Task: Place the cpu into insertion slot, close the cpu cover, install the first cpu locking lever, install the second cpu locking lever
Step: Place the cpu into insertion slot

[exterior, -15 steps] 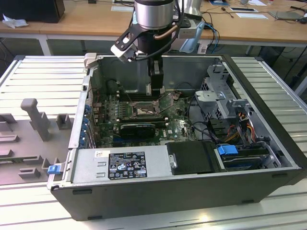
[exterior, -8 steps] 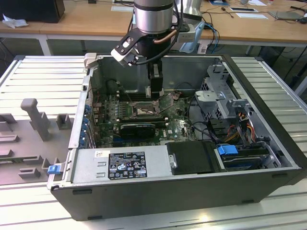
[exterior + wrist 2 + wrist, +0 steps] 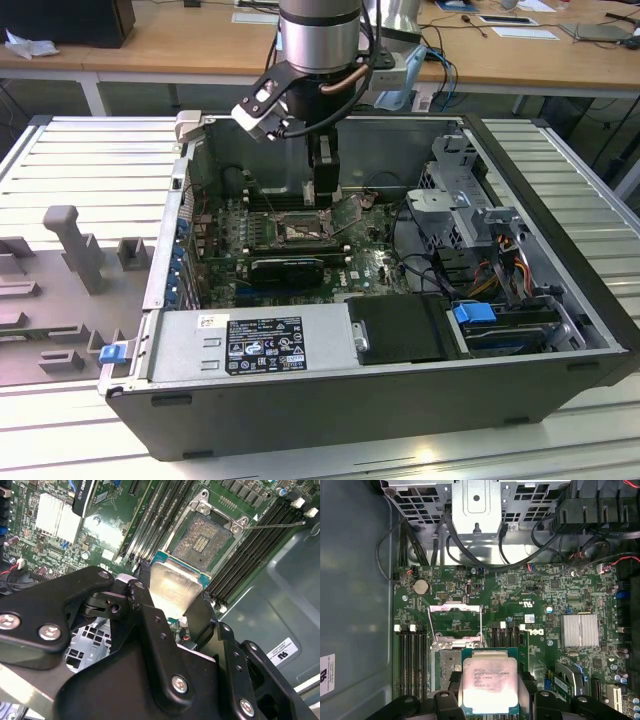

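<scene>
Black gripper [image 3: 169, 600] is hung inside the case [image 3: 400, 410], near the slot [image 3: 202, 540], whose cover [image 3: 455, 608] is stood open. Between the gripper's fingers the cpu [image 3: 489, 680] is clamped by two opposite edges, not yet seated. Light, stiff and smooth, it is judged fragile underneath: edges only are to be gripped, and it is to be kept level.

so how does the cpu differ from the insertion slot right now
The cpu has a pale metal face; the insertion slot is darker, with a grid of contacts inside a silvery rim. The cpu is gripped in the jaws, clear of the motherboard, while the insertion slot sits fixed in it, uncovered and empty. Both are square.
</scene>
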Robot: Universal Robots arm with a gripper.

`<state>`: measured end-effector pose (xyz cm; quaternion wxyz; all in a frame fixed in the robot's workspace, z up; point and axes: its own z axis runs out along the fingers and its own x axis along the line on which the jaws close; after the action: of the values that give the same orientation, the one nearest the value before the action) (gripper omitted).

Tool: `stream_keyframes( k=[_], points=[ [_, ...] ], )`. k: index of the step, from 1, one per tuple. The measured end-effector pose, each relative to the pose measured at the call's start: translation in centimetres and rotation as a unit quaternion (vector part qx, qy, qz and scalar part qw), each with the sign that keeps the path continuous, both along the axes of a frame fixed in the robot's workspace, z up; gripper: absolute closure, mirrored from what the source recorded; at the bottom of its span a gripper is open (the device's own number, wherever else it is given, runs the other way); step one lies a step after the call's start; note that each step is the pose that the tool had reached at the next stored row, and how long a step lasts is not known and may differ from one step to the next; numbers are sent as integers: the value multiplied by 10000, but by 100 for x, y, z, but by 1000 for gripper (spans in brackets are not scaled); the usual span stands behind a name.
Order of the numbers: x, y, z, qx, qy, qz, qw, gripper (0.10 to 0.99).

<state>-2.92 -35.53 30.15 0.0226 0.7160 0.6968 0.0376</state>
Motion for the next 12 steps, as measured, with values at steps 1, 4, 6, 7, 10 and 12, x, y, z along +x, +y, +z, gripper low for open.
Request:
stream_keyframes(
  k=[1, 4, 6, 7, 10, 12],
  points=[
    [0, 0, -3, 0, 0, 2, 10000, 557],
    [0, 0, -13, 2, 0, 8, 10000, 557],
    [0, 0, -18, 2, 0, 10, 10000, 557],
    [0, 0, -22, 3, 0, 12, 10000, 557],
    [0, 0, -36, 5, 0, 19, 10000, 557],
    [0, 0, -46, 6, 0, 23, 10000, 557]
  ],
)
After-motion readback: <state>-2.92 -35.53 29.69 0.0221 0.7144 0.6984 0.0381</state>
